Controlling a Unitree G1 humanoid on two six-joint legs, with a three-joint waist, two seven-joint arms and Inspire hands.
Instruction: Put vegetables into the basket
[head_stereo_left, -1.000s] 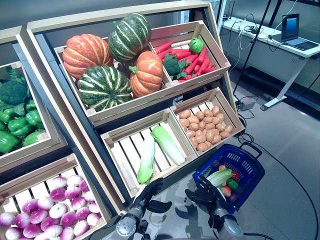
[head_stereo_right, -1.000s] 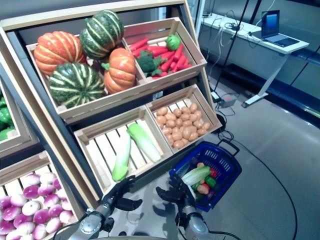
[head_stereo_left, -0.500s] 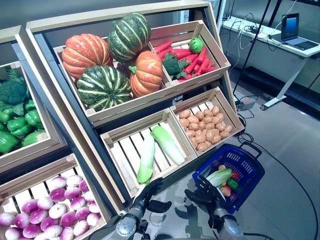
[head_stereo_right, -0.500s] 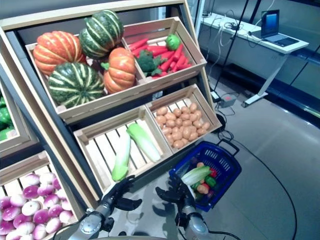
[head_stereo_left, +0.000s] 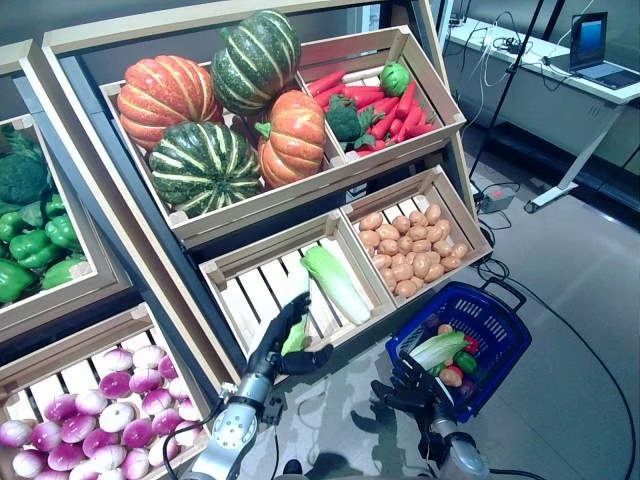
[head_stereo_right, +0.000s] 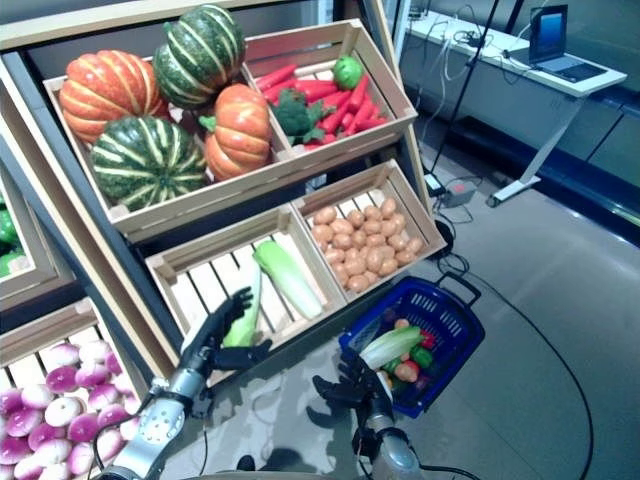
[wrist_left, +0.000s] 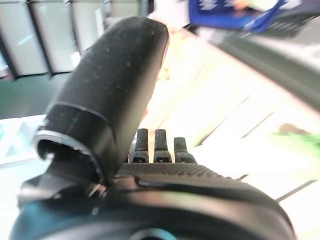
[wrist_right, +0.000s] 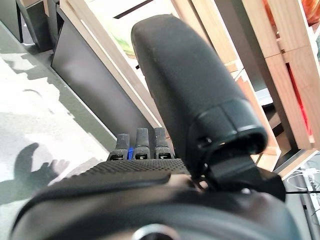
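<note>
While my left hand (head_stereo_left: 281, 342) spreads wide over the near cabbage (head_stereo_left: 296, 322), lengthwise front-to-back, my right hand (head_stereo_left: 412, 385) idles, relaxed.

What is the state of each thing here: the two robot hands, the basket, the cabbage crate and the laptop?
Left robot hand: open, raised at the cabbage crate's front edge.
Right robot hand: open, empty, beside the basket.
Basket: on the floor, partly filled with vegetables.
Cabbage crate: holds two cabbages, mostly bare slats.
Laptop: lid open, on the desk.
</note>
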